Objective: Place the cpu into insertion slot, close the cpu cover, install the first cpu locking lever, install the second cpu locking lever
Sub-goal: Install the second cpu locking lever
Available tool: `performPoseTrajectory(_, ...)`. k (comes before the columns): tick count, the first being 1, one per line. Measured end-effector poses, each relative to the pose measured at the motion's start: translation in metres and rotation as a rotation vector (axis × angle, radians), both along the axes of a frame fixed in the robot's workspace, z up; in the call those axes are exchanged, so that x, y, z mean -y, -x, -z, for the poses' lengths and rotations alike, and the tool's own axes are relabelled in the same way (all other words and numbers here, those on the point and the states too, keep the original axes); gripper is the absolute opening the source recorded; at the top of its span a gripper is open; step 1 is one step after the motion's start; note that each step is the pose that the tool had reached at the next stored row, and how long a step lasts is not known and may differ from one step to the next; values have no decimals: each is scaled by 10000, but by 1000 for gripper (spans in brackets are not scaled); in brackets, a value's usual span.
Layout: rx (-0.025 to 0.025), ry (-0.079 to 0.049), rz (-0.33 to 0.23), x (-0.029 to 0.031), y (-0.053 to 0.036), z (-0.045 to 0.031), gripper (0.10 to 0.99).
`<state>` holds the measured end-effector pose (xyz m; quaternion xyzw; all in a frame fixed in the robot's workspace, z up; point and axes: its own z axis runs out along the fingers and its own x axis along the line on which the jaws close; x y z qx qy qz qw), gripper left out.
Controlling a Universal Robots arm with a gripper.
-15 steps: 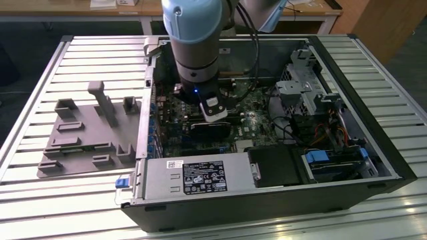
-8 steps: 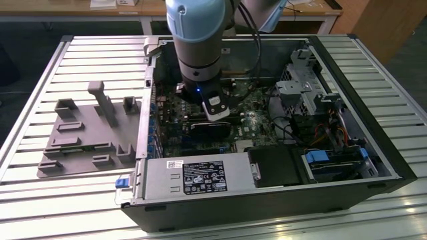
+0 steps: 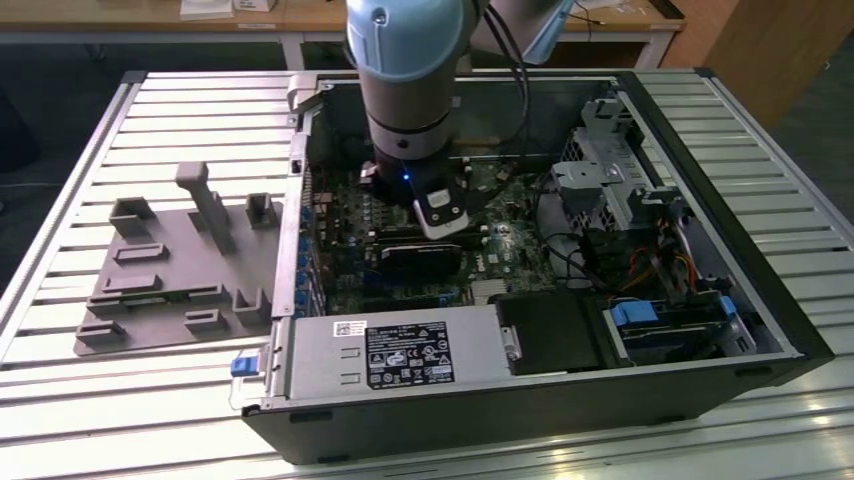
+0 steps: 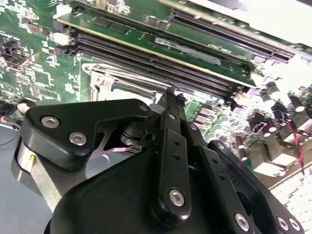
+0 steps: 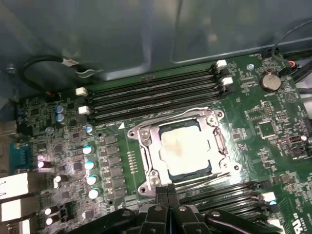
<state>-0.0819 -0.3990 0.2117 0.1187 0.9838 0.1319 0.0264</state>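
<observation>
In the first wrist view the cpu (image 5: 187, 148), a pale square chip, lies flat in the insertion slot (image 5: 193, 174) on the green board. The cpu cover (image 5: 147, 146), a silver frame, lies down around the chip. A thin wire locking lever (image 5: 187, 110) runs along the cover's side by the memory slots. A second lever (image 5: 209, 179) runs along the opposite side, nearest my gripper. I cannot tell whether either is hooked. My gripper (image 5: 168, 189) hangs just beside the socket with its fingers pressed together, holding nothing. It shows again as the gripper (image 4: 170, 92) and from outside as the gripper (image 3: 447, 238).
The open computer case (image 3: 747, 330) lies on a slatted table (image 3: 134, 400). Long black memory slots (image 5: 151, 95) flank the socket. A grey power supply box (image 3: 387, 355) sits at the case's near side, drive bays (image 3: 614, 190) on the exterior view's right, and a grey fixture (image 3: 174, 270) on its left.
</observation>
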Motion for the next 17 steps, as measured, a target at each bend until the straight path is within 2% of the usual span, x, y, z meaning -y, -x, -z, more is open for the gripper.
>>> performPoseTrajectory(8,0,32,7,-53,-128,1,102)
performPoseTrajectory(17,1,251,7,-177,-222,1,102)
